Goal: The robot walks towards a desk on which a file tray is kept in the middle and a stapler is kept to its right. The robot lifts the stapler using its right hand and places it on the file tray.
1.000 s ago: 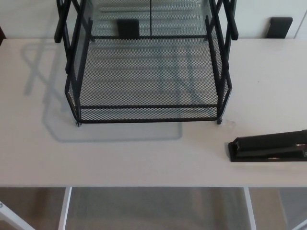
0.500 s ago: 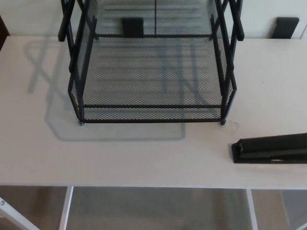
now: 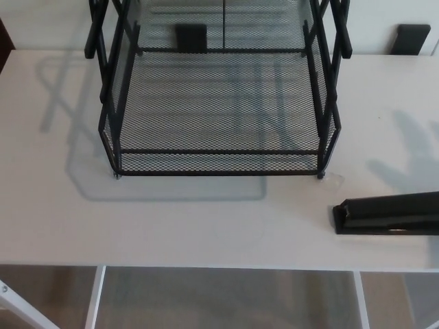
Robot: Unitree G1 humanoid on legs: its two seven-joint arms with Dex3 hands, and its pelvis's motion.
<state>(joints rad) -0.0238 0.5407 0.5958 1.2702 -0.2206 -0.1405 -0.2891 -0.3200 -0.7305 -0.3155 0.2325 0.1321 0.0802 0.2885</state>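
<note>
Stapler [image 3: 387,214] lies on desk [image 3: 206,226], lower right of the frame.
Black mesh file tray [image 3: 218,163] stands upper centre, apart from stapler; finger-like shadow [image 3: 411,157] at right. Robot hand is not in pic, its state I cannot tell.

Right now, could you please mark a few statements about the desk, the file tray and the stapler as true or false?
1. The stapler lies on the desk, to the right of the file tray. True.
2. The stapler touches the file tray. False: a strip of bare desk separates them.
3. The right hand holds the stapler. False: no hand is in view.
4. The file tray is black wire mesh. True.
5. The stapler runs past the picture's right edge. True.
</note>
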